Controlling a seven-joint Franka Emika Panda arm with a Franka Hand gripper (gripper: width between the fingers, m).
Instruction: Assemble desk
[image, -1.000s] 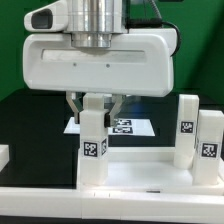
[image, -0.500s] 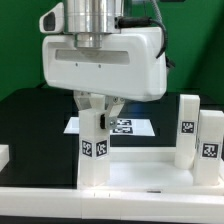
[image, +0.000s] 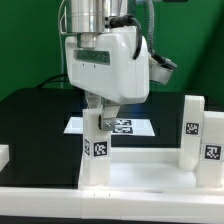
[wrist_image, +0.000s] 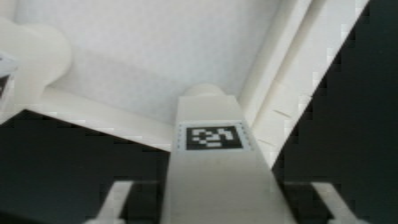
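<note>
On the black table (image: 30, 120), the desk panel (image: 140, 168) lay flat across the front of the exterior view, its raised white rim running along the near edge. The robot arm's white wrist housing (image: 105, 60) hung over the panel's end toward the exterior view's left. Behind the panel, the marker board (image: 128, 127) lay flat on the table, partly hidden by the arm. Four white square-section legs stood upright on the panel. One leg (image: 97, 150) stood at the corner toward the exterior view's left, under the wrist, with another behind it. Two more (image: 191, 130) stood close together at the exterior view's right edge. The gripper (image: 100, 108) held the top of the first leg, a finger (wrist_image: 121, 200) pressed to each side of it. In the wrist view a small tag (wrist_image: 215, 136) showed on that leg's face.
</note>
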